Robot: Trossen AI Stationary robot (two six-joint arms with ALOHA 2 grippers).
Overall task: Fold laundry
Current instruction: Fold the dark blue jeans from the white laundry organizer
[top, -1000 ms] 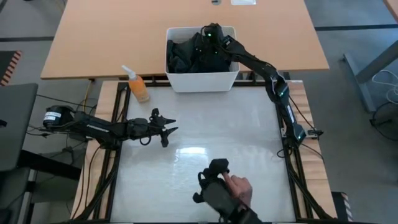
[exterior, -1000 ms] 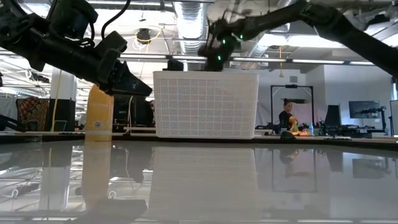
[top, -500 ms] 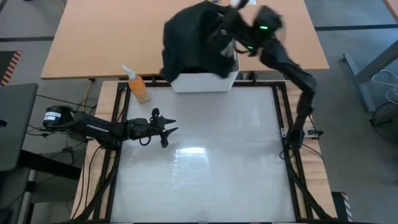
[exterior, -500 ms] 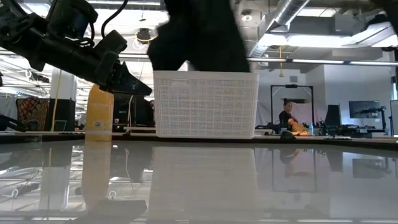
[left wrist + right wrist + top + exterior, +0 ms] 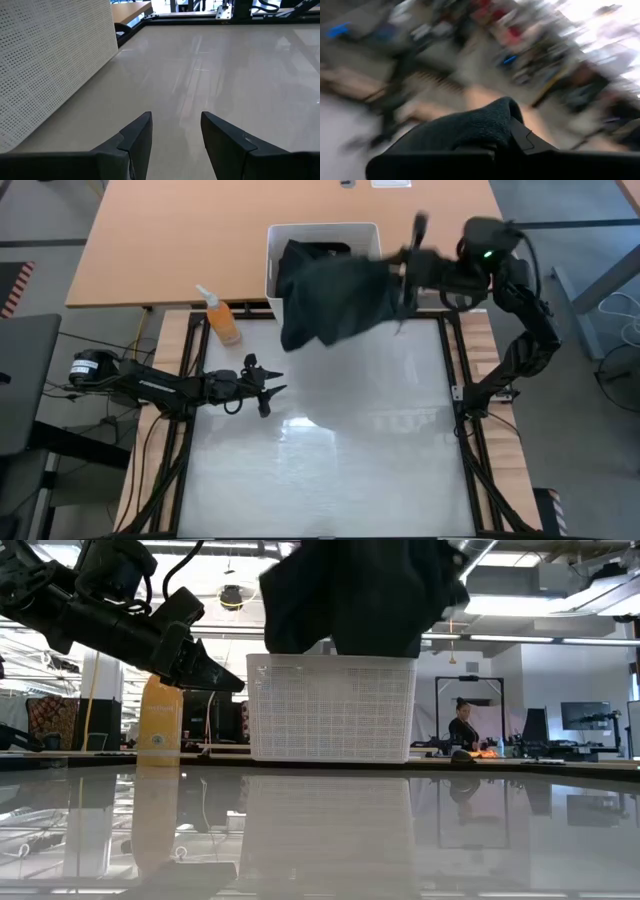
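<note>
Pale glossy table (image 5: 330,470), wooden desk beyond it, open workshop behind with a seated person (image 5: 462,727) far off. White perforated bin (image 5: 276,242) at the table's 12 o'clock edge, more dark laundry inside (image 5: 322,250); orange spray bottle (image 5: 220,316) at about 10 o'clock. Change over the last second: right gripper (image 5: 404,277), previously reaching down into the bin, then raised with a bundle above it, now swung out toward 1 o'clock with one dark charcoal garment (image 5: 335,300) drawn clear of the bin. Fingers pressed together, pinching a fold of the garment at its 3 o'clock end, as confirmed in the right wrist view, where dark cloth (image 5: 470,127) bunches over the fingertips. Garment airborne, hanging over the bin's near wall and the table's 12 o'clock margin, not yet touching the surface; seen in the low view as a dark mass (image 5: 350,595) above the bin's rim. Long axis roughly 3 to 9 o'clock, free end trailing toward 8 o'clock; collar, sleeves and hem not distinguishable. Meaning for the task, as a judgement: extraction stage complete, spreading flat on the table next, folding not begun. Left gripper (image 5: 272,386) waiting low at about 9 o'clock, fingers (image 5: 136,137) spread, empty, pointing toward 3 o'clock.
</note>
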